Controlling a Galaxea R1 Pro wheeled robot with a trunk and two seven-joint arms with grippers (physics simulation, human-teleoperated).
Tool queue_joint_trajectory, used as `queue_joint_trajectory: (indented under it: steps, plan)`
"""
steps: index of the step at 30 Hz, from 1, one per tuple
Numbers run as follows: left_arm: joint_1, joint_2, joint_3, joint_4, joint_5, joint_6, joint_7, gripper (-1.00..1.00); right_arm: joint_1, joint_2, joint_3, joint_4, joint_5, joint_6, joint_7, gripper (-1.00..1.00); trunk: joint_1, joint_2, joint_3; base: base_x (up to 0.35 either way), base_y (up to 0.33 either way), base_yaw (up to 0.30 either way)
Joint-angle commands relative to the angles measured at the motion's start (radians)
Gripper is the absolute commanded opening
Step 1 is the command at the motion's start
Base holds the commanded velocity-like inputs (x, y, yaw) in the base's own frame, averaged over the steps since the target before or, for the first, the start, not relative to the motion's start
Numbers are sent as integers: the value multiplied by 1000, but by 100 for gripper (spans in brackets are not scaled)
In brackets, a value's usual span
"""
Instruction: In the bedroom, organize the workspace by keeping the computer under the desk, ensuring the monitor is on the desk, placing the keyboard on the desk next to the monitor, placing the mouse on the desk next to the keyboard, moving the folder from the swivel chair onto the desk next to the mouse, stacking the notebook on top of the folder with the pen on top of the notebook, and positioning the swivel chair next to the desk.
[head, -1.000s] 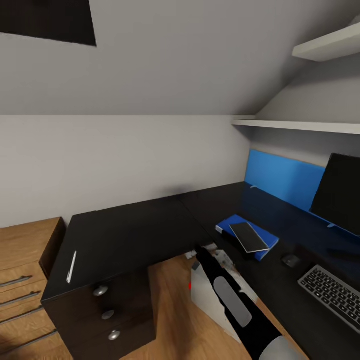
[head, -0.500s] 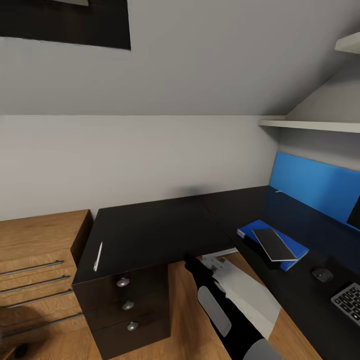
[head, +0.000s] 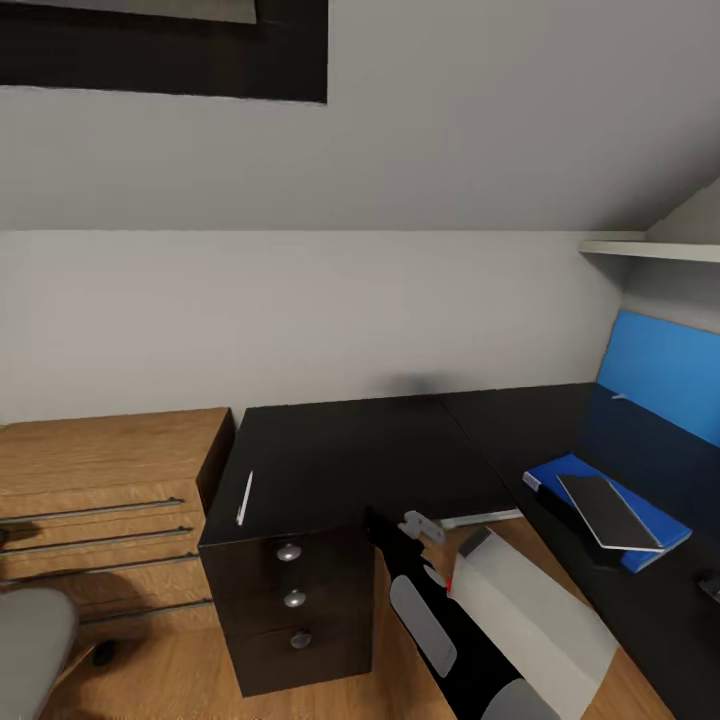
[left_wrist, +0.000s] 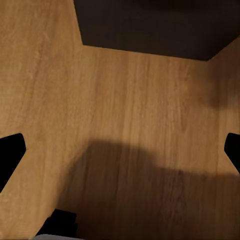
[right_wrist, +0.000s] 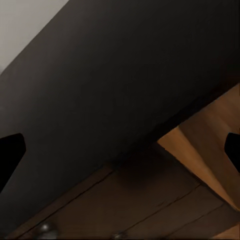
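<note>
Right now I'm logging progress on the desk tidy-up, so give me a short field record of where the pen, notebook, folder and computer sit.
pen: thin silvery-white pen lying alone on the glossy black desk top, above the black drawer unit
notebook: dark flat notebook stacked on the folder
folder: bright blue flat folder on the desk's right wing
computer: light grey box-shaped computer on the floor by the desk
pen on notebook: not yet

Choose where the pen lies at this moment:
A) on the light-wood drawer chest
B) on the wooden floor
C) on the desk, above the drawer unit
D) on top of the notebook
C: the pen lies on the black desk top near its left edge, above the drawer unit, far from the notebook.
</note>
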Motion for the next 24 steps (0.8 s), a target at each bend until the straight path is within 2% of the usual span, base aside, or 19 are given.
queue_joint_trajectory:
  steps: [1, 24]
  plan:
    - [-2, 1, -8, -1, 10, -8, 5, 100, -1, -1, 3, -1, -10, -6, -6, 100, 0, -1, -1, 0, 0, 285]
    - [-2, 1, -8, -2, 8, -8, 5, 100, -1, -1, 4, 1, -10, -6, -6, 100, 0, -1, -1, 0, 0, 285]
